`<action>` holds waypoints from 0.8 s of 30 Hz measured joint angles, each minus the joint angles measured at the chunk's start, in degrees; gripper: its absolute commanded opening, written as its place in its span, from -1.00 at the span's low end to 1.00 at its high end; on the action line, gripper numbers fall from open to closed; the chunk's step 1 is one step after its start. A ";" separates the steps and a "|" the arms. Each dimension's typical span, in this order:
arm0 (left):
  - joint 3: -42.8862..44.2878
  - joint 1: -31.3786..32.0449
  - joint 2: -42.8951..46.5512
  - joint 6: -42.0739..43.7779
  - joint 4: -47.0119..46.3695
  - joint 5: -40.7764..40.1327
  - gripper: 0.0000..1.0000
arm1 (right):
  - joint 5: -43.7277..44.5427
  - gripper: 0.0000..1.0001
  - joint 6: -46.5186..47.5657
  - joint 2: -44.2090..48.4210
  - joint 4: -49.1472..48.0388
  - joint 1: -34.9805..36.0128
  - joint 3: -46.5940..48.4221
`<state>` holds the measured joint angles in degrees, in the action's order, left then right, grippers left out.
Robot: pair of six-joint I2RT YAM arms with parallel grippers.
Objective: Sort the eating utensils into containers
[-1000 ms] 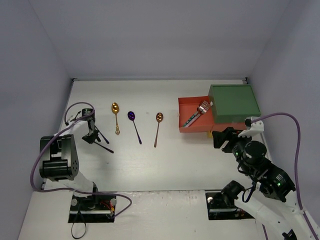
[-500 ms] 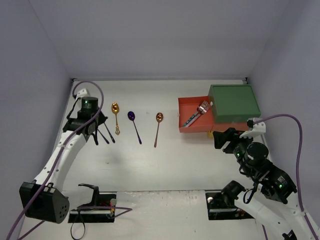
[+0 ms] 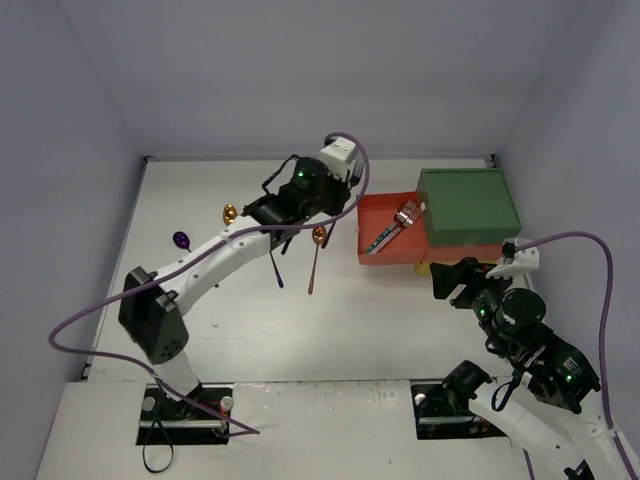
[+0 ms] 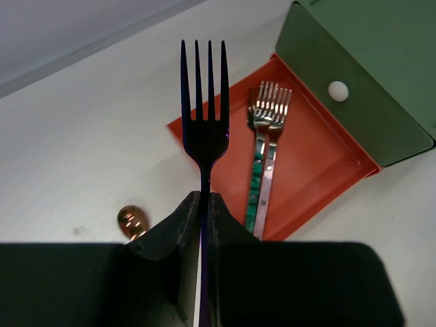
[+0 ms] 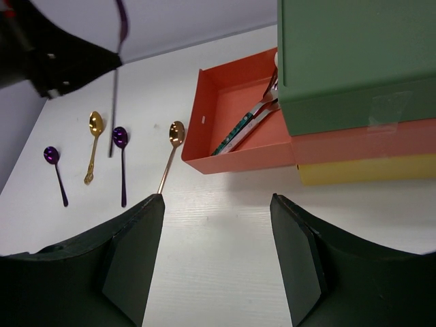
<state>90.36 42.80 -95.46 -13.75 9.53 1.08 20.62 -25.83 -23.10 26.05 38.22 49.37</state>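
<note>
Currently my left gripper (image 4: 203, 208) is clamped tight on the handle of a dark blue fork (image 4: 203, 129), which has four slim tines and a glossy finish with a purple sheen. The fork is held off the table. In the wrist view its tines point straight up the image, past the pulled-out red-orange drawer (image 4: 320, 163).

Two forks lie in that drawer side by side, a teal-handled fork (image 4: 256, 170) and a pinkish fork (image 4: 269, 174). The green box (image 4: 361, 68) sits on top of the stack and the yellow box (image 5: 354, 172) at the bottom.

My right gripper (image 5: 216, 199) stands partly open, holding nothing, in front of the stack.

Four spoons lie apart on the table — purple spoon (image 5: 53, 167), gold spoon (image 5: 92, 139), dark blue spoon (image 5: 121, 153), copper spoon (image 5: 172, 146).

The table (image 3: 330, 330) is white with a faint grain, and the walls (image 3: 300, 70) are a plain pale lilac-grey.
</note>
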 measured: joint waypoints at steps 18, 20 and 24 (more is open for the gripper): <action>20.29 4.77 -28.01 1.20 -9.36 5.61 -0.99 | 1.09 0.22 -0.80 0.78 2.63 0.00 1.03; 21.29 4.78 -29.54 1.03 -9.69 5.73 -0.92 | 1.13 0.22 -0.90 0.82 2.89 0.00 1.12; 21.61 4.82 -31.02 -0.03 -9.92 5.99 -0.39 | 1.76 0.23 -0.93 0.84 3.50 0.00 1.71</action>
<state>111.97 47.63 -126.48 -13.78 -0.39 7.07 22.38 -26.76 -22.27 29.55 38.22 51.08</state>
